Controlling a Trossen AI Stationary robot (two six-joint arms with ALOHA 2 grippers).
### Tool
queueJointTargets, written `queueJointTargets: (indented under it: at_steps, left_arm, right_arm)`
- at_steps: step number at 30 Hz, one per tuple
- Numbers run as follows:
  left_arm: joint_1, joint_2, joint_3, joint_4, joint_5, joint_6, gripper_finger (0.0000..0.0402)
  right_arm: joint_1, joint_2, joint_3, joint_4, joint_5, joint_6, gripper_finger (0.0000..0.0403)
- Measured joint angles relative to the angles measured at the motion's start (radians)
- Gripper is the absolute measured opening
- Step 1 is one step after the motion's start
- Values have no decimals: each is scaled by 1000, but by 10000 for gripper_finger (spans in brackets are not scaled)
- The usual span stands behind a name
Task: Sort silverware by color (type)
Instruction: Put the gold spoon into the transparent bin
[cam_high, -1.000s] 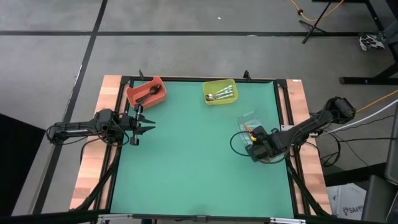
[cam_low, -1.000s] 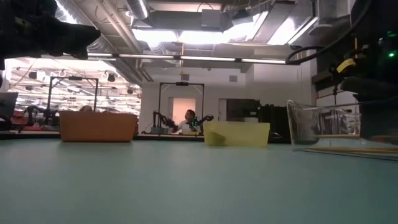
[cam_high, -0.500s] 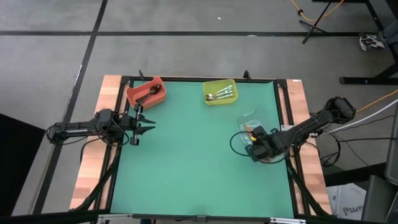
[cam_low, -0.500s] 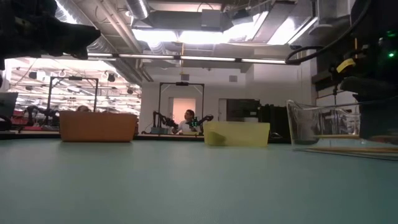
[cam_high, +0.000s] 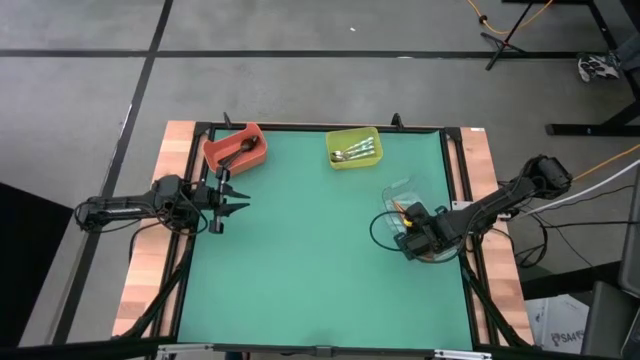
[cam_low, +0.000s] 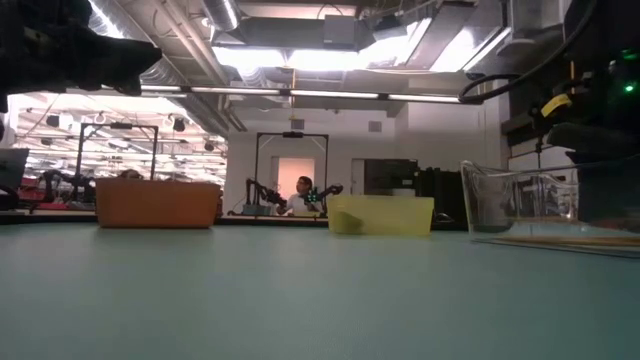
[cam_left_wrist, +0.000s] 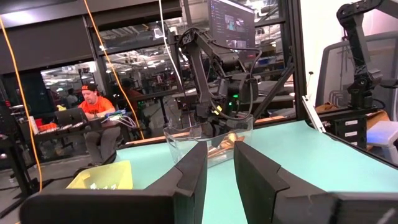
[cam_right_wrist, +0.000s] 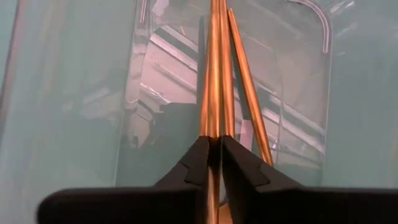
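Note:
Black spoons (cam_high: 238, 152) lie in the red bin (cam_high: 250, 135) at the far left. Silver spoons (cam_high: 356, 152) lie in the yellow-green bin (cam_high: 350, 163) at the far middle. Copper-gold spoons (cam_right_wrist: 245, 87) lie in the clear bin (cam_high: 398, 192) at the right. My right gripper (cam_high: 411, 240) reaches into the clear bin and is just starting to open over the copper-gold spoons, holding none. My left gripper (cam_high: 224, 200) is open and empty above the table's left side, near the red bin. My right gripper is just above the handle of one copper-gold spoon (cam_right_wrist: 214, 146) and does not pinch it yet. The handle lies below the fingertips, across the way they point, in the clear bin beside the other copper handles. Whether it rests on the bin floor, I cannot tell.
The green mat (cam_high: 300, 270) lies bare between the bins and toward the near edge. A black cable loop (cam_high: 380, 228) lies by the clear bin. In the low view the red bin (cam_low: 157, 204), yellow-green bin (cam_low: 380, 214) and clear bin (cam_low: 520, 205) stand in a row.

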Motion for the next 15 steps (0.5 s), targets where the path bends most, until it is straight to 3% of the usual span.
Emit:
queueJointTargets:
  at_steps: [7,15]
  left_arm:
    - [0,0,0,0,0,0,73]
    - [0,0,0,0,0,0,73]
  right_arm:
    - [0,0,0,0,0,-1,102]
    - [0,0,0,0,0,-1,117]
